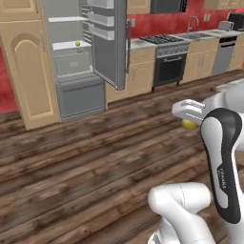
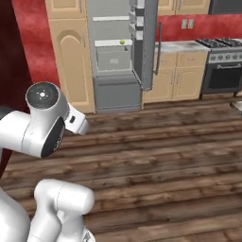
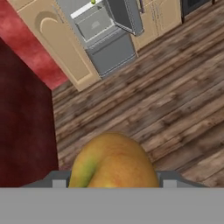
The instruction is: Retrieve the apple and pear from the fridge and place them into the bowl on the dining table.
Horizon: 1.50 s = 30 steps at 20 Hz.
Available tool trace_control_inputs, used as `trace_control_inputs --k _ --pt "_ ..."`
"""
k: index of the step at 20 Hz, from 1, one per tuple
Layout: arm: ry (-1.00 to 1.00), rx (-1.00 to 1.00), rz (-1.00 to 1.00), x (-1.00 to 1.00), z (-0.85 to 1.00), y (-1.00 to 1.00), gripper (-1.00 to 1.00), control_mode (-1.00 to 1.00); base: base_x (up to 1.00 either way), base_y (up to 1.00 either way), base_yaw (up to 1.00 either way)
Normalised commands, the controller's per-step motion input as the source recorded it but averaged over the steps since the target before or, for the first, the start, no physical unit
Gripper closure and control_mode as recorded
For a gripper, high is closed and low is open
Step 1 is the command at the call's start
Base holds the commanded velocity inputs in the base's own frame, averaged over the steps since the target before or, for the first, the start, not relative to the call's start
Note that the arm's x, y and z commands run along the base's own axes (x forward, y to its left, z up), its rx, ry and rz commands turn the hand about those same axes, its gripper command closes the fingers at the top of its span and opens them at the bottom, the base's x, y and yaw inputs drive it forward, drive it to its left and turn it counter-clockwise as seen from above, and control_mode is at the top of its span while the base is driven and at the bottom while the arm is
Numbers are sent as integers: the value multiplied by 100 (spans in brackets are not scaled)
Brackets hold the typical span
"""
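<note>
My gripper (image 3: 113,177) is shut on a yellow-orange fruit with a green patch, the pear (image 3: 111,159), which covers the fingertips in the hand view. From the left base view the pear (image 1: 189,125) hangs under the white hand (image 1: 189,112), high above the wooden floor and well away from the fridge. The grey fridge (image 1: 78,90) stands with its door (image 1: 110,43) swung open. A small green-yellow fruit, the apple (image 1: 77,43), rests on a white shelf above the drawer; it also shows as the apple (image 2: 122,42). The bowl is out of view.
Tan cabinets (image 1: 26,62) flank the fridge. A black stove (image 1: 169,62) and a counter with a sink (image 1: 198,35) run along the red back wall. Bare wooden floor (image 1: 95,152) lies between me and the fridge. A pale slab corner (image 1: 228,86) enters at the right.
</note>
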Motion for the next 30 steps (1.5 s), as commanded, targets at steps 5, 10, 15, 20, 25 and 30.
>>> trace_control_inputs --k 5,10,15,20,25,30 --pt "0 0 0 0 0 0 100 100 0 -65 -30" --pt "0 0 0 0 0 0 100 100 0 -77 -30" --pt "0 0 0 0 0 0 100 100 0 -84 -28" --pt "0 0 0 0 0 0 100 100 0 -88 -26" --pt "0 0 0 0 0 0 100 100 0 -92 -25" --pt "0 0 0 0 0 0 100 100 0 -91 -23"
